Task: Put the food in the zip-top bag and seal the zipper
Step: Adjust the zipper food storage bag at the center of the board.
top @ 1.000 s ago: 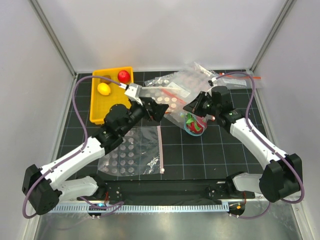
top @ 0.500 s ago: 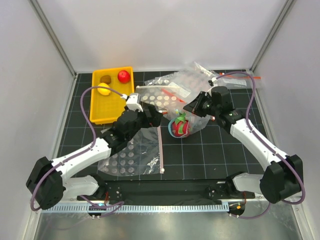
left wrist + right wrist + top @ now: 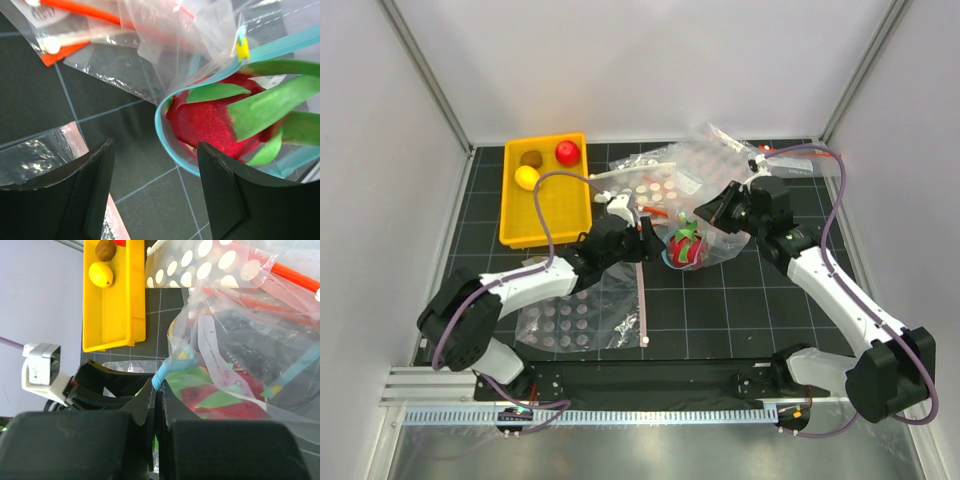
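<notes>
The pink-red fruit with green leaves (image 3: 685, 247) lies in the mouth of the clear zip-top bag (image 3: 725, 242), ringed by the light-blue zipper (image 3: 670, 262). My right gripper (image 3: 717, 212) is shut on the zipper strip (image 3: 161, 377) and holds the mouth up. My left gripper (image 3: 646, 240) is open and empty, just left of the fruit (image 3: 210, 120); the zipper loop (image 3: 167, 145) lies ahead of its fingers (image 3: 220, 190). The lemon (image 3: 527, 177), red ball (image 3: 567, 152) and kiwi (image 3: 531, 158) lie in the yellow tray (image 3: 545, 215).
A white-dotted bag (image 3: 575, 312) with a pale pink strip (image 3: 642, 298) lies flat under the left arm. Another dotted bag (image 3: 650, 185) and bags with red-orange strips (image 3: 790, 160) are piled behind the clear bag. Walls enclose the back and sides.
My left arm has dropped lower and its gripper has moved right, close to the fruit. The fruit and bag mouth have shifted a little left. The right gripper still holds the zipper.
</notes>
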`<action>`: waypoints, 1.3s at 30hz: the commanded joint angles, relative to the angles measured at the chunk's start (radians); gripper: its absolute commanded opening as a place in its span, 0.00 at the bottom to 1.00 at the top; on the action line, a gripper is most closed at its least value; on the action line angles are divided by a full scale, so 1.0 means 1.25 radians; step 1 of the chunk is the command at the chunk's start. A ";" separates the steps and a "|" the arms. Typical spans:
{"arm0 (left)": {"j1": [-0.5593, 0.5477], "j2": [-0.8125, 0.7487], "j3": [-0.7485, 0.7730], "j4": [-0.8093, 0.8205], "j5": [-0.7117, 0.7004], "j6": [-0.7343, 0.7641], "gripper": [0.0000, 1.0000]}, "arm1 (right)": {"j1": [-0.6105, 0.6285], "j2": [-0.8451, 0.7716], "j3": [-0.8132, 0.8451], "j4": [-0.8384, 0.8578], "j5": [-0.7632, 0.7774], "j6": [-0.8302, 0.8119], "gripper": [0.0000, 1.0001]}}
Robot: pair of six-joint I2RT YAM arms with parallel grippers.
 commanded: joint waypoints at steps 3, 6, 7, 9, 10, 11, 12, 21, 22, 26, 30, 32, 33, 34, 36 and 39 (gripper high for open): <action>-0.005 0.024 -0.007 0.110 0.048 -0.012 0.67 | 0.000 -0.030 0.006 0.078 0.009 0.020 0.01; -0.006 0.042 0.009 0.106 0.024 -0.002 0.67 | 0.000 -0.030 0.001 0.085 0.005 0.023 0.01; -0.005 0.059 0.013 0.108 0.021 0.001 0.67 | 0.000 -0.030 0.000 0.084 0.003 0.026 0.01; -0.005 0.084 0.028 0.109 0.038 0.002 0.65 | 0.000 -0.031 0.000 0.089 0.000 0.026 0.01; -0.005 0.096 0.046 0.108 0.047 0.002 0.64 | 0.000 -0.031 0.000 0.088 0.004 0.023 0.01; -0.005 0.119 0.054 0.108 0.051 0.002 0.61 | 0.000 -0.031 0.000 0.088 0.010 0.023 0.01; -0.005 0.128 0.062 0.105 0.050 0.002 0.61 | 0.000 -0.031 0.000 0.085 0.009 0.021 0.01; -0.006 0.198 0.112 0.103 0.074 0.003 0.57 | 0.000 -0.032 -0.007 0.091 -0.003 0.028 0.01; -0.006 0.203 0.116 0.101 0.085 0.004 0.56 | 0.000 -0.032 -0.007 0.091 -0.005 0.028 0.01; -0.007 0.229 0.140 0.082 0.084 0.003 0.44 | 0.000 -0.032 -0.013 0.095 -0.005 0.032 0.01; -0.007 0.272 0.172 0.063 0.099 -0.012 0.36 | 0.000 -0.033 -0.012 0.096 -0.008 0.033 0.01; -0.008 0.290 0.182 0.066 0.113 -0.021 0.36 | 0.000 -0.037 -0.012 0.096 -0.006 0.032 0.01; -0.011 0.295 0.186 0.067 0.116 -0.028 0.36 | 0.000 -0.039 -0.012 0.094 -0.005 0.031 0.01; -0.012 0.301 0.189 0.069 0.117 -0.028 0.34 | 0.000 -0.039 -0.012 0.095 -0.003 0.031 0.01; -0.016 0.305 0.193 0.071 0.123 -0.028 0.26 | 0.000 -0.043 -0.012 0.093 -0.001 0.028 0.01; -0.016 0.310 0.197 0.073 0.134 -0.032 0.07 | 0.000 -0.049 -0.012 0.088 0.005 0.026 0.01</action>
